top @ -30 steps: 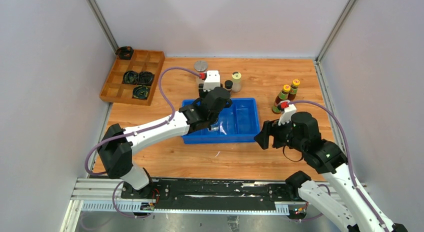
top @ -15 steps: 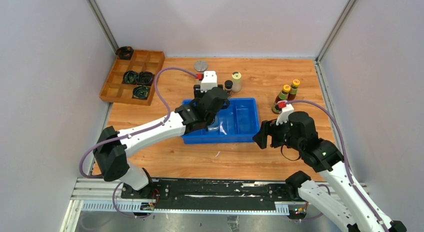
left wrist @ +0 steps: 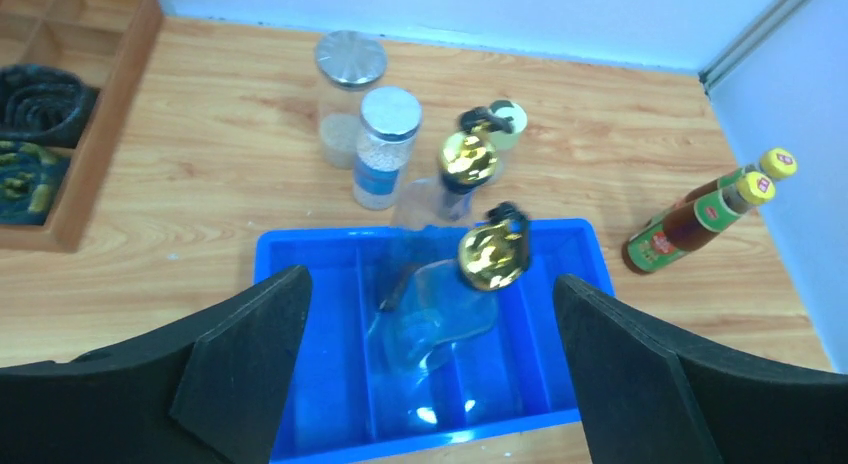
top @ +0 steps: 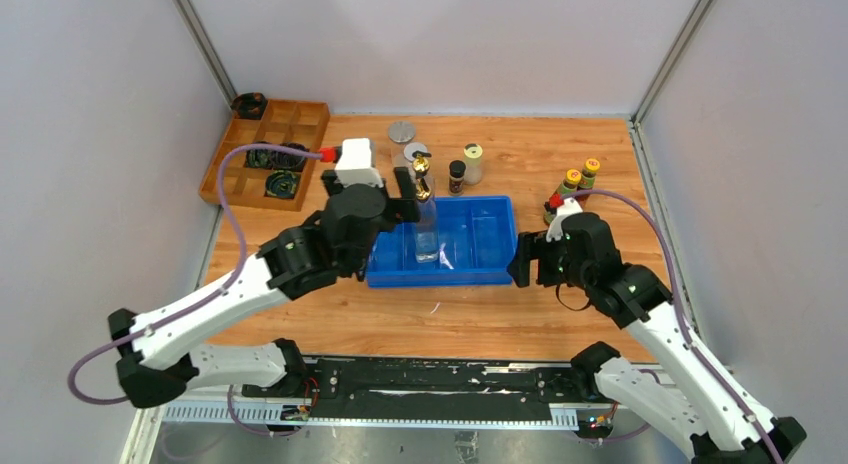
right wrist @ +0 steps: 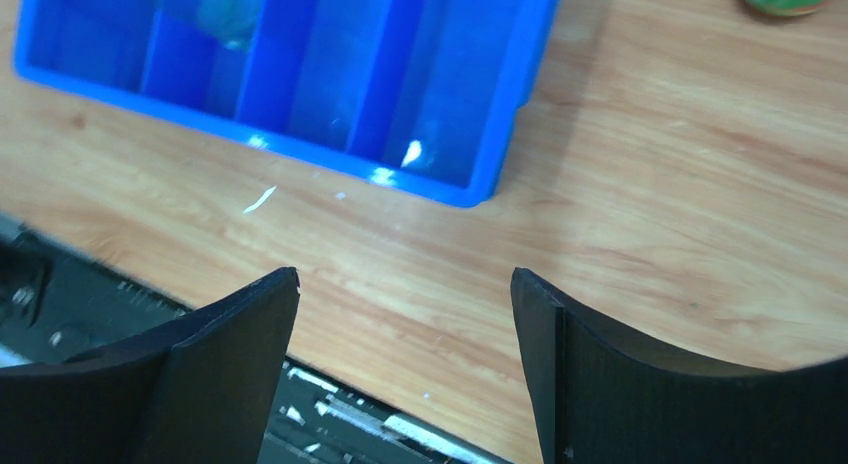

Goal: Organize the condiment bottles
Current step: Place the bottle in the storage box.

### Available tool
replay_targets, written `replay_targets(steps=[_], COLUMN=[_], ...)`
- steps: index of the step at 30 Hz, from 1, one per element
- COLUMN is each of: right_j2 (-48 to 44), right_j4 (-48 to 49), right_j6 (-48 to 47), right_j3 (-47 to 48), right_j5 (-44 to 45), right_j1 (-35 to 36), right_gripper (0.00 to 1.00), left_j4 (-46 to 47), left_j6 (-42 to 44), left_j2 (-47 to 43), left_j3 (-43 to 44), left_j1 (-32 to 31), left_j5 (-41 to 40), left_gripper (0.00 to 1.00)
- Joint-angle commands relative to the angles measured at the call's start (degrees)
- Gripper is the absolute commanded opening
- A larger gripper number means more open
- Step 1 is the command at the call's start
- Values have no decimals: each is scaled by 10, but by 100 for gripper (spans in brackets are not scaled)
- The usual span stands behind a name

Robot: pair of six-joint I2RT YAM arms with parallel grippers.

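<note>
One step looks wrapped up: the left hand [left wrist: 430, 289] is spread wide with nothing gripped, and the tall clear bottle [top: 427, 229] is stood upright in the blue bin [top: 480, 277] ahead of it. Further right, the right hand [right wrist: 403, 276] is held open and empty; the two sauce bottles [top: 565, 194] beyond it probably get reached for next.

The tall bottle [top: 427, 227] stands in the divided bin [top: 440, 279]. Behind the bin (far side) stand the jars [top: 415, 153] and a small bottle [top: 457, 175]; sauce bottles [top: 566, 195] stand right, a tray [top: 228, 182] far left.
</note>
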Motion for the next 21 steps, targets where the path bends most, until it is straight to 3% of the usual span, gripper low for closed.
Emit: replay_targets(steps=[1,6,11,17,21], right_j2=[48,125,200,276,322], right_j4=[-24,-31,-11,30,64], right_j6=[2,-13,-15,-22,-38], right_j3=[69,143,187,205,224], right_j5=[154,265,287,213,169], right_j1=[7,-21,-89,-207,-232], right_gripper=[84,86,86,85,85], left_j4=[-65,-85,-104,-104,-104], left_j6=[-23,-54,-74,-80,-81], left_j2=[-80,-149,-175,-201,-208], left_j3=[-69,-147,-189,-212,-219], left_j1=[-1,0,-1,0,-1], left_j5=[-36,-3,1,3,1], left_gripper=[100,100,100,100,100])
